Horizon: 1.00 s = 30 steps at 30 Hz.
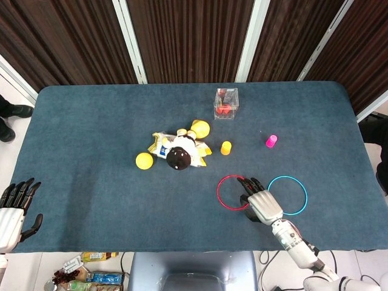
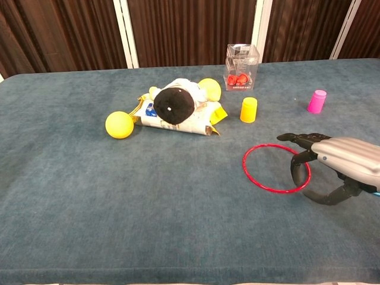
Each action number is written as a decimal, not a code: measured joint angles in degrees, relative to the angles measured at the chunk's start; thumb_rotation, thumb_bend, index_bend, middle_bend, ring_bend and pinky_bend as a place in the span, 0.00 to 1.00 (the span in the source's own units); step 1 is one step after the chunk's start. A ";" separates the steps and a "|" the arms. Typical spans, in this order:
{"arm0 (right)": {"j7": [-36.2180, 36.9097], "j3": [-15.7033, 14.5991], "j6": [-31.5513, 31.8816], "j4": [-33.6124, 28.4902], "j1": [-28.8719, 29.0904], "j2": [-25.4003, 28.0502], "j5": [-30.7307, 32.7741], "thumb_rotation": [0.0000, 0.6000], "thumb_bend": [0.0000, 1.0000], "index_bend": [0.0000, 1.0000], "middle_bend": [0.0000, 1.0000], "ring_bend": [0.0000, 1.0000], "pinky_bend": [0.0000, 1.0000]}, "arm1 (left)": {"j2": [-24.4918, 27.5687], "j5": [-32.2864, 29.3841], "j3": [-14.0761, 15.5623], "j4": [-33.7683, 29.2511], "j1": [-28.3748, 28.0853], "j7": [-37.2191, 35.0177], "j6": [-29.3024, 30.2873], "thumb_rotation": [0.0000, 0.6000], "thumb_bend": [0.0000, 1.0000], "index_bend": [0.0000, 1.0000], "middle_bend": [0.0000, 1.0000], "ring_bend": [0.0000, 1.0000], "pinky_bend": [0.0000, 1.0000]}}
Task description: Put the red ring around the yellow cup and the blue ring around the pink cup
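Observation:
The red ring (image 1: pixel 218 191) (image 2: pixel 244 167) lies flat on the blue table, with the blue ring (image 1: pixel 305 195) to its right. The yellow cup (image 1: pixel 226 148) (image 2: pixel 249 110) stands upside down beyond the red ring. The pink cup (image 1: pixel 271 141) (image 2: pixel 317 101) stands further right. My right hand (image 1: pixel 259 203) (image 2: pixel 331 157) is between the two rings, its fingers arched down onto the red ring's right edge and the thumb apart below; it holds nothing. Whether the fingertips touch the ring I cannot tell. My left hand (image 1: pixel 13 209) hangs open off the table's near left corner.
A plush toy with a black head (image 1: pixel 180 156) (image 2: pixel 172 107) lies mid-table on a printed packet, with a yellow ball (image 1: pixel 144 160) (image 2: pixel 120 124) to its left. A clear box holding red pieces (image 1: pixel 226 103) (image 2: pixel 241 66) stands behind the yellow cup.

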 measured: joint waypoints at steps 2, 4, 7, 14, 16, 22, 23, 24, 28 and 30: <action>0.04 -0.15 -0.25 0.30 0.17 -0.28 0.25 1.00 0.47 0.64 0.01 0.00 0.00 | 0.00 -0.03 -0.01 -0.02 0.01 0.05 0.00 1.00 0.44 0.00 0.00 0.00 0.04; 0.11 -0.31 -0.43 0.50 0.34 -0.49 0.46 1.00 0.47 0.64 0.02 0.00 0.00 | -0.02 -0.12 -0.05 -0.04 0.01 0.10 -0.02 1.00 0.44 0.00 0.00 0.00 0.04; 0.04 -0.36 -0.47 0.73 0.52 -0.73 0.75 1.00 0.47 0.65 0.03 0.00 0.00 | -0.04 -0.13 -0.08 -0.05 0.00 0.14 -0.03 1.00 0.44 0.00 0.00 0.00 0.04; -0.29 -0.67 -0.49 0.73 0.80 -0.93 1.20 1.00 0.47 0.66 0.03 0.00 0.00 | 0.07 -0.15 -0.11 -0.02 0.01 -0.10 -0.02 1.00 0.44 0.00 0.00 0.00 0.04; -0.40 -0.77 -0.44 0.74 0.81 -0.99 1.34 1.00 0.47 0.67 0.03 0.00 0.00 | 0.08 -0.09 -0.10 -0.03 0.02 -0.18 0.03 1.00 0.44 0.00 0.00 0.00 0.04; -0.61 -1.00 -0.64 0.84 0.98 -1.08 1.80 1.00 0.47 0.70 0.04 0.00 0.00 | 0.21 -0.10 -0.10 -0.08 0.12 -0.40 0.16 1.00 0.44 0.00 0.00 0.00 0.04; -0.61 -1.00 -0.58 0.83 0.99 -1.06 1.83 1.00 0.47 0.71 0.04 0.00 0.00 | 0.22 -0.04 -0.08 -0.06 0.15 -0.47 0.23 1.00 0.44 0.00 0.00 0.00 0.04; -0.60 -1.00 -0.48 0.82 1.00 -1.05 1.83 1.00 0.47 0.71 0.04 0.00 0.00 | 0.23 -0.01 -0.07 -0.03 0.16 -0.52 0.27 1.00 0.44 0.00 0.00 0.00 0.04; -0.24 -0.91 0.19 0.67 0.99 -0.76 1.82 1.00 0.47 0.72 0.04 0.00 0.00 | 0.24 -0.02 -0.09 0.01 0.11 -0.61 0.16 1.00 0.44 0.00 0.00 0.00 0.04; -0.05 -0.70 0.38 0.44 1.05 -0.51 1.92 1.00 0.47 0.72 0.05 0.00 0.00 | 0.21 -0.07 -0.09 0.05 0.05 -0.57 -0.01 1.00 0.44 0.00 0.00 0.00 0.04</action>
